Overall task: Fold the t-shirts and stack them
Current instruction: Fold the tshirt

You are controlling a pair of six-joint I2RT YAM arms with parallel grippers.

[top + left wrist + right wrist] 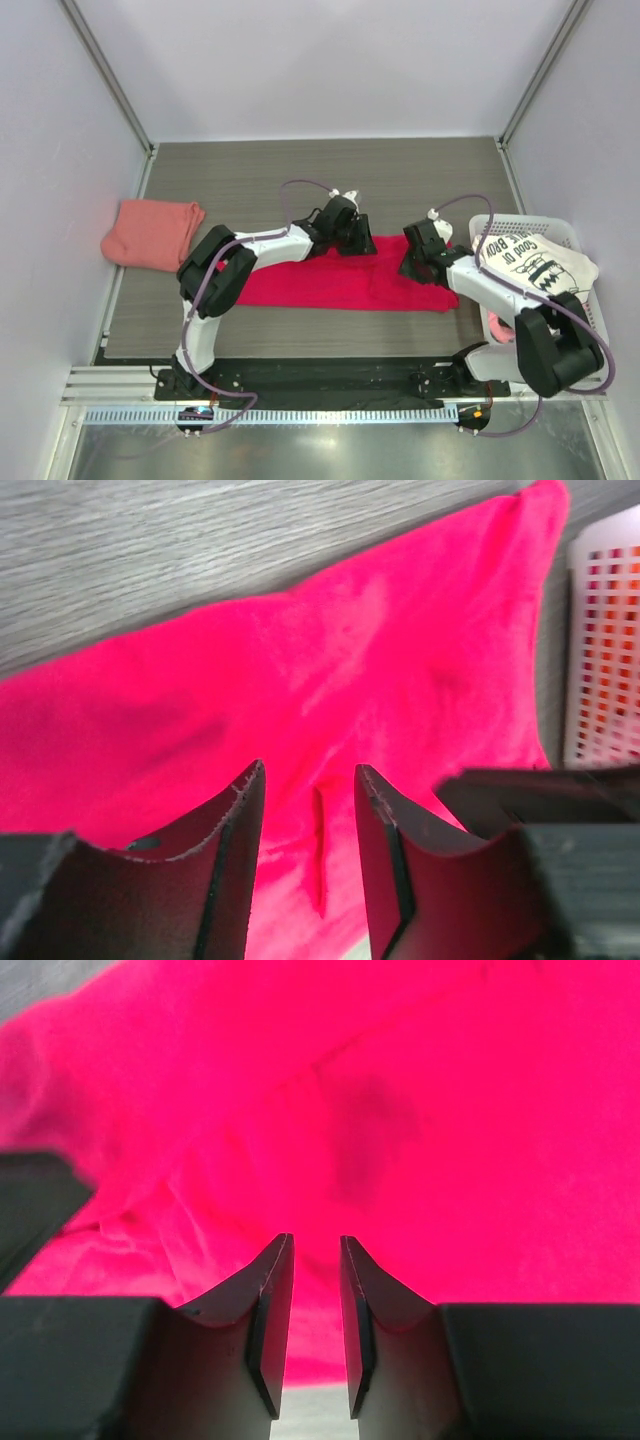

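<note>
Cloth first, from overhead: the crimson t-shirt lies as a long band at table centre. The salmon t-shirt sits folded at 9 o'clock, and the white printed t-shirt is heaped in the basket at 3 o'clock.

Left wrist view: the left gripper is moderately parted over crimson cloth, gripping nothing.

Right wrist view: the right gripper is nearly closed, its narrow gap empty.

The risk is uneven pinches — one side could catch a single layer and drag the band askew.

Place: robot lab cell — plain white walls | aluminium base rail | grey wood-grain table
</note>
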